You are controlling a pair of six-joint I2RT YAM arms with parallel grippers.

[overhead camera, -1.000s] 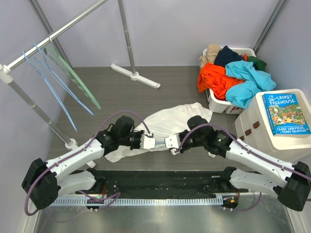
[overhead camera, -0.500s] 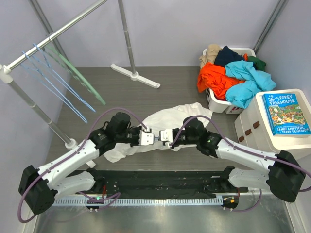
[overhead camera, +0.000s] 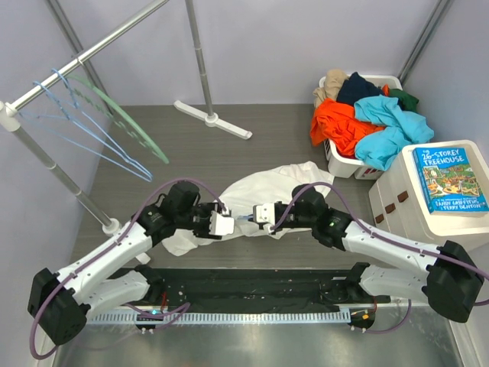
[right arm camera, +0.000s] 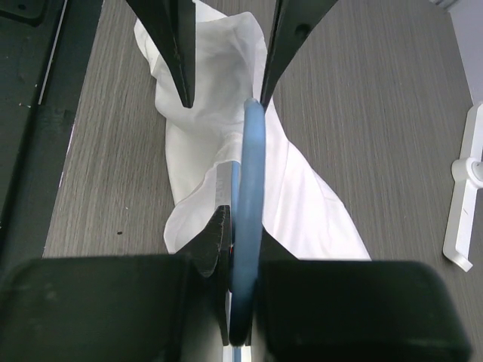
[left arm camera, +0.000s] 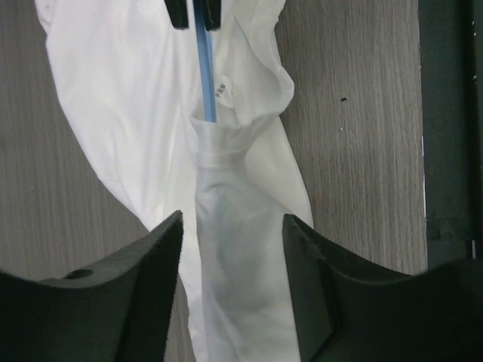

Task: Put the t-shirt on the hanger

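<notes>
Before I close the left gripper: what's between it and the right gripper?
A short stretch of the hanger, held by the right gripper, running into the t-shirt; the left wrist view shows it.

The thin light-blue wire hanger [left arm camera: 205, 68] lies between the right end effector [overhead camera: 255, 216] and the left end effector [overhead camera: 229, 224] facing it, with the white cloth t-shirt [overhead camera: 269, 187] on the grey wood-grain table [overhead camera: 252, 153] beneath and behind both.

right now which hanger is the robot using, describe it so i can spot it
Start at the white t-shirt in the middle of the grey table. A thin light-blue wire hanger pokes into the shirt, clamped in the right gripper. Its look-alikes and a pale-green hanger hang on the rail at left; only this one is off it.
</notes>
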